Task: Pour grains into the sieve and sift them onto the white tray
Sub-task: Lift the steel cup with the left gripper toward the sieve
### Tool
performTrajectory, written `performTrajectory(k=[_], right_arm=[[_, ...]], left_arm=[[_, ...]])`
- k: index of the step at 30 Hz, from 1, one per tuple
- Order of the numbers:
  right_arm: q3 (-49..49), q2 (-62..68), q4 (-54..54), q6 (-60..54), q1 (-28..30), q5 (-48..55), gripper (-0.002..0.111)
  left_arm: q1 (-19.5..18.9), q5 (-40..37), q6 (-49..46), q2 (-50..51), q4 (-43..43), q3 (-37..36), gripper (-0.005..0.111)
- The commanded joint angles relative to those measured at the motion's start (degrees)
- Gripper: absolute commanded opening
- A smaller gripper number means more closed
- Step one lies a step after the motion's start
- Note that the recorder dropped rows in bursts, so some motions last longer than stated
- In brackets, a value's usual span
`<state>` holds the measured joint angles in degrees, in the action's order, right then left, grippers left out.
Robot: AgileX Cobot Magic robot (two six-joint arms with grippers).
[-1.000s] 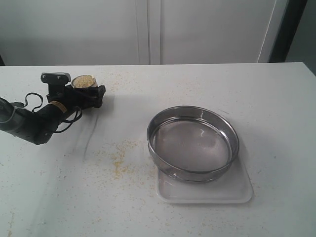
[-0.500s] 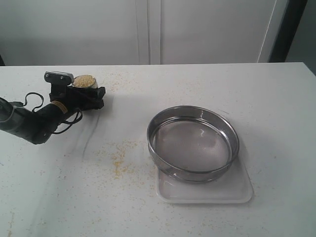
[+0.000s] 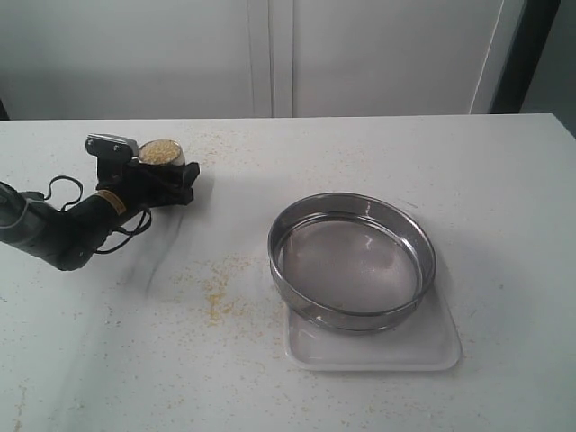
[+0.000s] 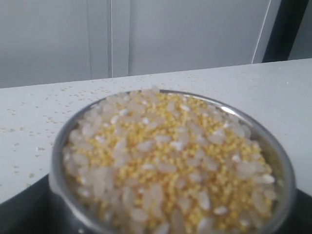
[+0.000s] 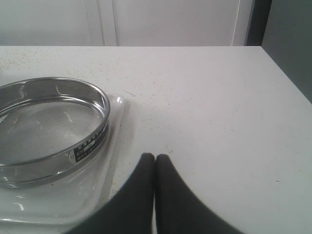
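Note:
A small steel cup (image 3: 171,163) heaped with yellow and whitish grains (image 3: 158,149) is at the table's far left. My left gripper (image 3: 169,176) is shut on the cup, its black fingers (image 4: 22,212) showing at either side of the rim (image 4: 54,178). The grains (image 4: 170,156) fill the left wrist view. The sieve (image 3: 352,261) rests on the white tray (image 3: 434,347) right of centre, its mesh bare. My right gripper (image 5: 155,157) is shut and holds nothing, well above the table in front of the tray (image 5: 63,201) and sieve (image 5: 48,122). It is outside the exterior view.
Spilled grains (image 3: 221,288) are scattered on the white table between the cup and the sieve, with more specks near the back edge (image 3: 216,137). A white wall with panel seams stands behind the table.
The left gripper has closed in on the cup, and cup and gripper have shifted a little to the right. Sieve, tray and right gripper have not moved.

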<state>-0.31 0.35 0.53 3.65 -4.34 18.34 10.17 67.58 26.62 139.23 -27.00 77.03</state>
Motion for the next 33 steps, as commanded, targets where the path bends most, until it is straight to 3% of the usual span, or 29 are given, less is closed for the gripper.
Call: performTrajectory(k=[1,13,33], right_arm=[[0.31,-0.35,-0.10,0.11,0.37,-0.38,0.000],[0.31,-0.35,-0.10,0.11,0.37,-0.38,0.000],[0.31,-0.35,-0.10,0.11,0.37,-0.38,0.000]], left_arm=[[0.30,2.32,0.58,-1.86,-0.76,-1.34,0.000],[0.30,2.38,0.21,-7.96,-3.56,-5.89,0.000],[0.73,-0.28,8.14,-22.98,-14.43,-14.22,0.000]])
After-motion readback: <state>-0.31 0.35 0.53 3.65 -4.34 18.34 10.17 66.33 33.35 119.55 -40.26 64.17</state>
